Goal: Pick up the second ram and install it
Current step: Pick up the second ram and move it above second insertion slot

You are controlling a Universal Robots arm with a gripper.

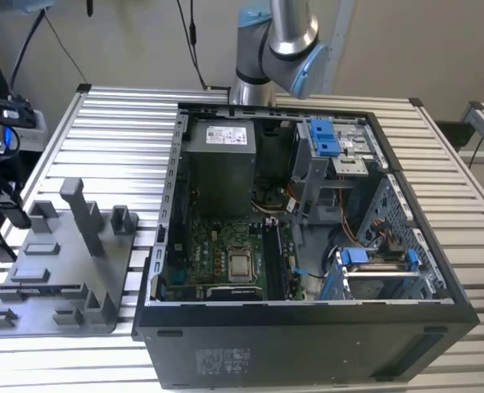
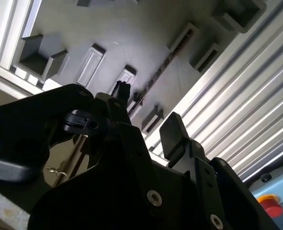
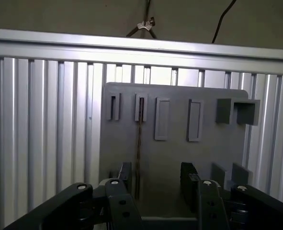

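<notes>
1. Jaws are spread wide with nothing between them. They hang over the grey holder tray (image 3: 170, 153) and look clear of it.
2. The second ram (image 3: 139, 143) stands on edge in a narrow slot of that tray and shows as a thin dark line in both wrist views. It is not picked up yet.
3. In the first wrist view the ram runs between the two fingers (image 3: 125, 176). It is just beside one finger and well apart from the other, so it sits off-centre.
4. The tray lies on the slatted table (image 1: 102, 131), at the exterior view's left of the open computer case (image 1: 307, 360). The motherboard (image 1: 217, 254) inside the case is well apart from the ram.
5. Risk: with this offset, the closer finger could come down on the ram's top edge instead of passing beside it. That would jam or bend the stick.
6. Risk: closing from here, one finger would reach the board first and shove it sideways. The board could tilt in its slot and get pinched crooked.
7. Risk: the board is thin and flat with little to grip. A shallow pinch may slip or twist on the lift.
8. Risk: a crooked grasp would carry over to the case. The stick would then meet the motherboard slot at an angle and fail to seat, and the cables and brackets there leave little room.
9. Cannot tell how deep the ram sits in its slot, or how high the jaws are above it.
</notes>
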